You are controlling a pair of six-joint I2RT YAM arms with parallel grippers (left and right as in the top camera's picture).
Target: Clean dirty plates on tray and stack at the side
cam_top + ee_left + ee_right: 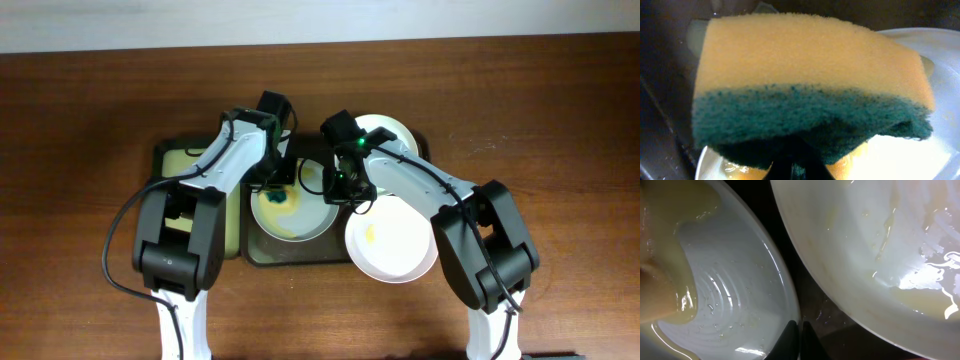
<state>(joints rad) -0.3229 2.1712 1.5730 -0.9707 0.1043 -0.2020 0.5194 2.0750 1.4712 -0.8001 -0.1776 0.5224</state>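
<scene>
Three plates sit on the dark tray (300, 256), and none is stacked at the side yet, so my reading is that the job is at its scrubbing step, with the first plate under the sponge. The pale grey-blue plate (300, 215) lies in the left half of the tray with a yellow smear across it. One white plate (395, 250) lies just beside it at the front right, overhanging the tray's edge. The other white plate (395, 132) sits at the back, partly hidden by the right arm. The left gripper (270, 178) pinches a yellow sponge (810, 75) with its green scouring face turned up, low over the grey-blue plate. Whether it actually presses on the plate cannot be told. The right gripper (799, 337) shows its fingertips drawn almost together where the grey-blue plate's rim runs into them, so it looks to be clamping that rim to steady the plate. The next move probably calls for wiping the yellow face through the yellow smear while the right side keeps the plate from sliding, then lifting the plate clear onto the wooden table (560, 120). A smaller tray (190, 160) with a yellowish lining sits to the left. No brand, label or writing can be read anywhere.
</scene>
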